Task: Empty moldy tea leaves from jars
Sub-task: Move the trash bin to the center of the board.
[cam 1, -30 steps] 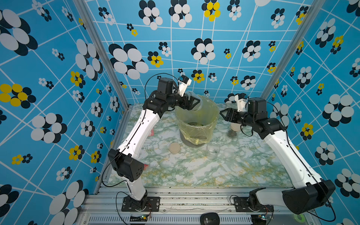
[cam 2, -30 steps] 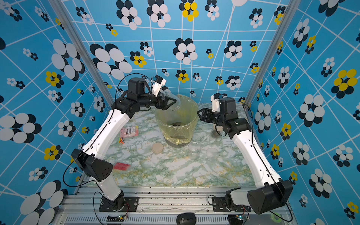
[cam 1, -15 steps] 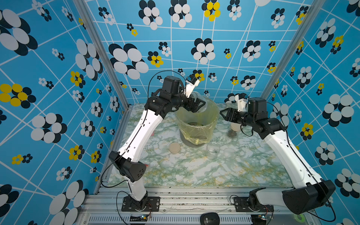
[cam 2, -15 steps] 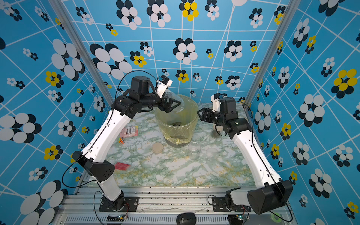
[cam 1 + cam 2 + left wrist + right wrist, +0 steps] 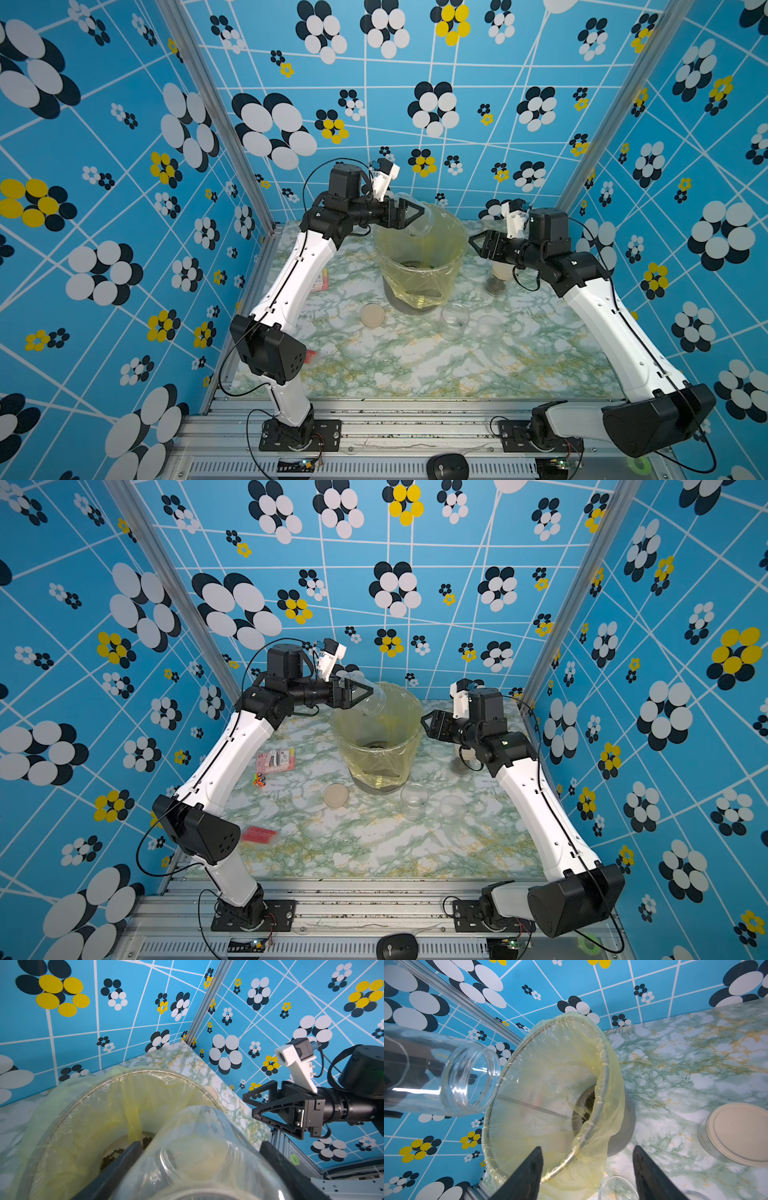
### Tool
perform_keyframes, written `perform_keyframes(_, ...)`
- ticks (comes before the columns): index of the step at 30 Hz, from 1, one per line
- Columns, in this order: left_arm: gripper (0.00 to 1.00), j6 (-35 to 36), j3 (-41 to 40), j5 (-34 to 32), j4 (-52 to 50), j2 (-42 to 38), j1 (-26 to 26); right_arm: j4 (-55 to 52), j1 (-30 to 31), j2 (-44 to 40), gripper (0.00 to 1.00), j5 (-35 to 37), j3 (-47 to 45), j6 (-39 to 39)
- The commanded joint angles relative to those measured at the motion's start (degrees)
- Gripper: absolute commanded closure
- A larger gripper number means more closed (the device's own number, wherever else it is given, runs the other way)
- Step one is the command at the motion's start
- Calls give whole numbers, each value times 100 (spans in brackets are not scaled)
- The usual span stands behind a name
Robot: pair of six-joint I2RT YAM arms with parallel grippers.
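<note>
Left gripper (image 5: 417, 215) clamped a tilted clear jar (image 5: 452, 1078), mouth over the yellow-lined bin (image 5: 550, 1028), moldy tea leaves (image 5: 588, 1100) lying on the bin floor below; right gripper (image 5: 587, 1148) hung open and unladen beside the bin.

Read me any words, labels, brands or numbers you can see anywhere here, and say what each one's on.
Nothing can be read.
Pink flat packet: print too small.
Red flat packet: blurred.
Black computer mouse: logo too small.
</note>
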Motion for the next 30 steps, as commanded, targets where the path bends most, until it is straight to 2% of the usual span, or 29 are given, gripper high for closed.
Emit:
perform_keyframes(1, 79, 1675, 805, -1966, -1238, 71, -584, 77, -41, -79, 31, -47, -54, 27)
perform_keyframes(2, 79, 2333, 1060, -2981, -1650, 224, -908, 74, -41, -72, 31, -46, -45, 31)
perform_keyframes(4, 80, 3071, 1378, -4355, -2029, 503, -1298, 83, -42, -34, 31, -70, -31, 51)
perform_keyframes(5, 80, 3277, 1437, -4725, -2069, 607, -1394, 100, -47, -22, 31, -121, -17, 74)
perform_keyframes(6, 80, 3340, 1433, -4806, -2065, 637, -1431, 109, -44, -12, 31, -127, 5, 79)
perform_keyframes(9, 80, 3131, 1273, -4398, -1850, 492, -1384, 107, -50, -13, 31, -114, 1, 78)
perform_keyframes(13, 80, 2217, 1170, -2686, -1549, 367, -919, 54, -46, -36, 31, -78, -5, 33)
perform_keyframes(14, 80, 2244, 1146, -2954, -1496, 285, -935, 48, -50, -46, 31, -69, -3, 37)
perform_keyframes(16, 80, 3006, 1301, -4008, -1744, 390, -1331, 28, -53, -51, 31, -73, 13, 28)
perform_keyframes(17, 80, 3014, 1524, -3743, -1964, 499, -1377, 14, -49, -38, 31, -73, 28, 17)
perform_keyframes(19, 80, 2191, 1427, -2398, -1677, 443, -1017, 18, -46, -37, 31, -65, 36, 1)
perform_keyframes(20, 81, 2110, 1176, -2720, -1365, 317, -1002, 18, -46, -37, 31, -54, 28, 14)
perform_keyframes(21, 80, 2508, 1113, -3368, -1389, 270, -1162, 32, -50, -33, 31, -62, 21, 17)
perform_keyframes(22, 80, 2690, 1248, -3385, -1630, 355, -1236, 47, -49, -37, 31, -73, 18, 24)
perform_keyframes(23, 81, 2192, 1451, -2231, -1731, 397, -964, 34, -50, -29, 31, -87, 20, 11)
perform_keyframes(24, 82, 1514, 1317, -1325, -1350, 382, -657, 17, -50, -29, 31, -84, 30, -10)
perform_keyframes(25, 82, 1304, 1052, -1429, -1084, 279, -563, 5, -49, -35, 31, -49, 22, -27)
perform_keyframes(26, 82, 1848, 1059, -2313, -1263, 232, -804, 7, -51, -37, 31, -30, 19, -24)
perform_keyframes(27, 81, 2228, 1169, -2784, -1478, 279, -949, 16, -57, -35, 31, -50, 41, -4)
perform_keyframes(28, 81, 1913, 1310, -2088, -1590, 362, -798, 26, -50, -33, 31, -91, 35, -1)
perform_keyframes(29, 82, 1303, 1199, -1117, -1274, 359, -530, 16, -50, -31, 31, -103, 43, -5)
perform_keyframes(30, 83, 1229, 1091, -1229, -1167, 309, -501, 12, -50, -33, 31, -64, 37, -19)
